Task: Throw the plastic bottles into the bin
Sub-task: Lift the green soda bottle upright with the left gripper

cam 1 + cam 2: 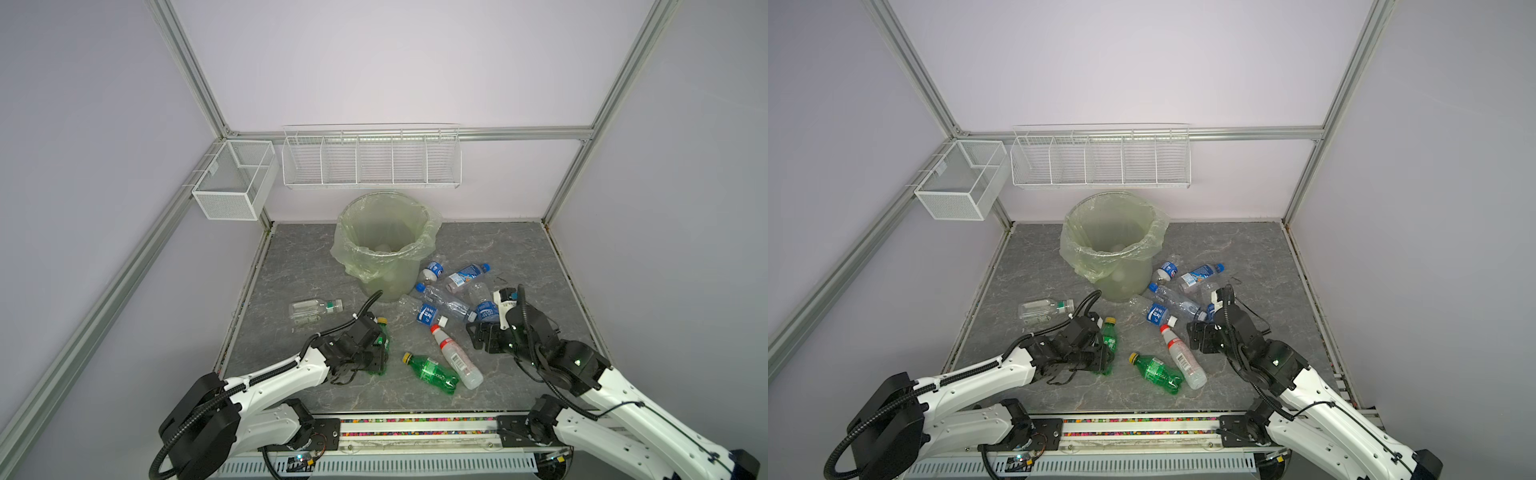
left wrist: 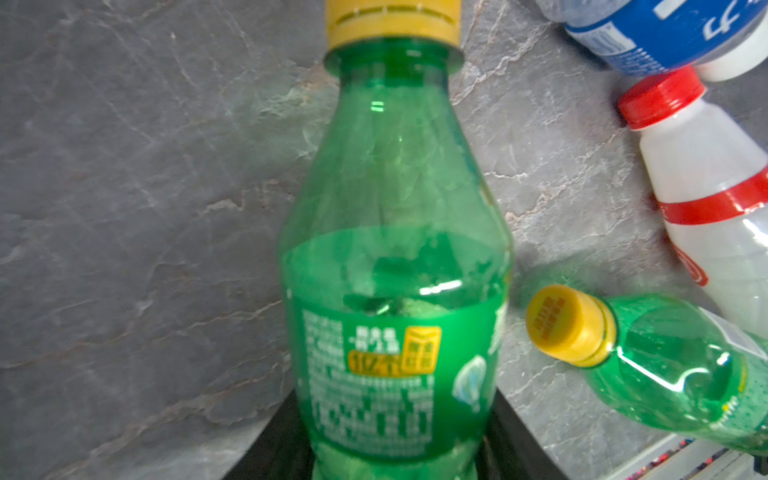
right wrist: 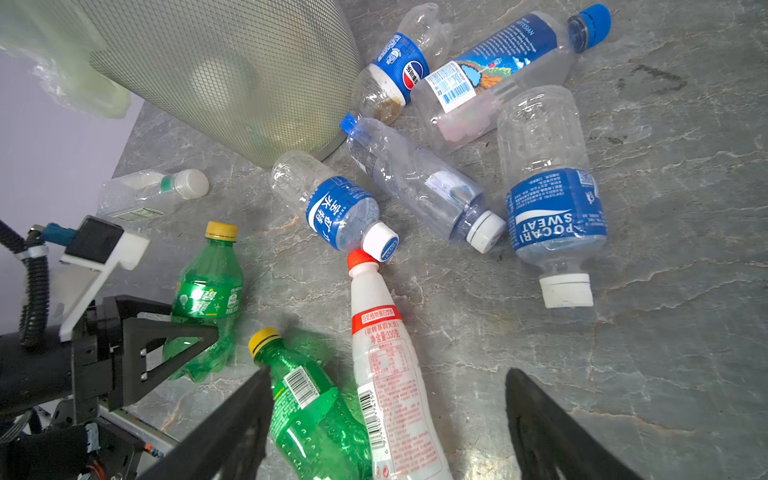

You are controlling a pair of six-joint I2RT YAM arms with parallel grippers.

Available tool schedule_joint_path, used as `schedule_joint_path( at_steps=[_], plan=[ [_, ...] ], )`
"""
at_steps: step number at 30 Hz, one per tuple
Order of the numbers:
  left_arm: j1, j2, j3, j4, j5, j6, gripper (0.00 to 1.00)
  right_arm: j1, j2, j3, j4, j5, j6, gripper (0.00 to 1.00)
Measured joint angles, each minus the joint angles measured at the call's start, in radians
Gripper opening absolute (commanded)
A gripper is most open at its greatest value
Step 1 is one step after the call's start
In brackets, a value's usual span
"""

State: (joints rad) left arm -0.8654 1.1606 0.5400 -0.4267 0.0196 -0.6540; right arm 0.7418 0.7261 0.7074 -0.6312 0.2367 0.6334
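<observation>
Seen in a top view, left end effector low at the table, pinched across the lower body of a green bottle. Yellow cap aimed ahead, away from the wrist; long axis in line with the reach. Bin ahead of that cap and a little toward the right arm's side, near but apart, rim well above the end effector. Right end effector spread wide, holding nothing, poised just beside the blue-labelled bottles.

In the left wrist view, green bottle dead centre, running straight out from between the jaws. Dark finger edges flanking its base; contact itself cropped out. Second green bottle and white red-capped bottle off to one side, untouched.

In the right wrist view, one left finger laid flat against the held bottle's flank, and the bottle apparently resting on the table. Right jaws gaping, the white bottle's lower half beneath the gap.

Judged from this: lift first, then carry forward and up over the rim. Left arm loaded, so the one to deliver. Cap-first release probably cleanest.
</observation>
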Motion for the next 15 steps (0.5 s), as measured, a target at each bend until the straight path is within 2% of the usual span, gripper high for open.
schedule_joint_path(
  at_steps=[9, 15],
  plan=[
    [-0.001, -0.014, 0.050, -0.012, -0.024, -0.008, 0.44, 0.000, -0.058, -0.002, -0.074, 0.090, 0.010, 0.88],
    [-0.002, -0.113, 0.053, -0.003, -0.050, -0.023, 0.44, 0.000, -0.065, 0.000, -0.121, 0.122, 0.010, 0.88]
  ],
)
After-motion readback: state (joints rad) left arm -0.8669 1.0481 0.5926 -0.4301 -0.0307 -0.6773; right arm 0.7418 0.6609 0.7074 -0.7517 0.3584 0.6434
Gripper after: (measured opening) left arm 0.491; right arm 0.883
